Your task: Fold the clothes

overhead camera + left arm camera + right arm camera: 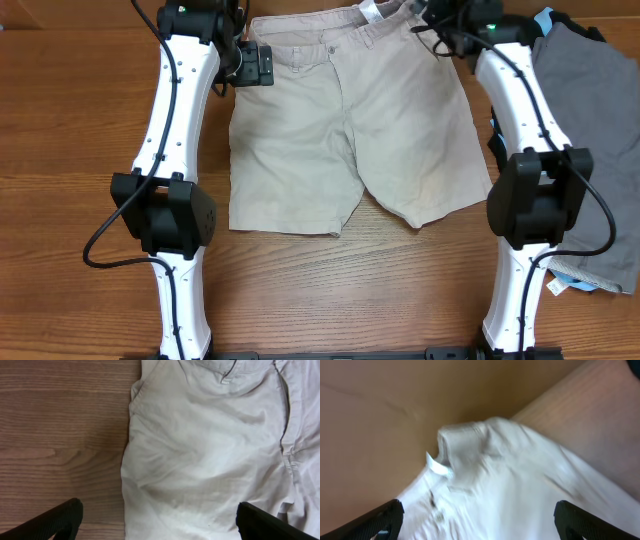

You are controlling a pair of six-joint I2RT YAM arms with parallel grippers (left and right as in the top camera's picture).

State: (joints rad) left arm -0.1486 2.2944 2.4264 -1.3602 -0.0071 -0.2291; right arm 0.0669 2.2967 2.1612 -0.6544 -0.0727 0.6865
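Flat on the wood, the khaki shorts (350, 130) lie at the middle of the table's (60, 120) far edge, waistband along that edge and legs pointing to the near edge. The left gripper (160, 527) hangs over the shorts' left side, jaws spread wide, one finger above bare wood and the other above cloth, gripping nothing. The right gripper (480, 525) is at the waistband's right end near the white label (437, 466), jaws equally wide, nothing pinched. A grey garment (590, 130) lies by the right edge
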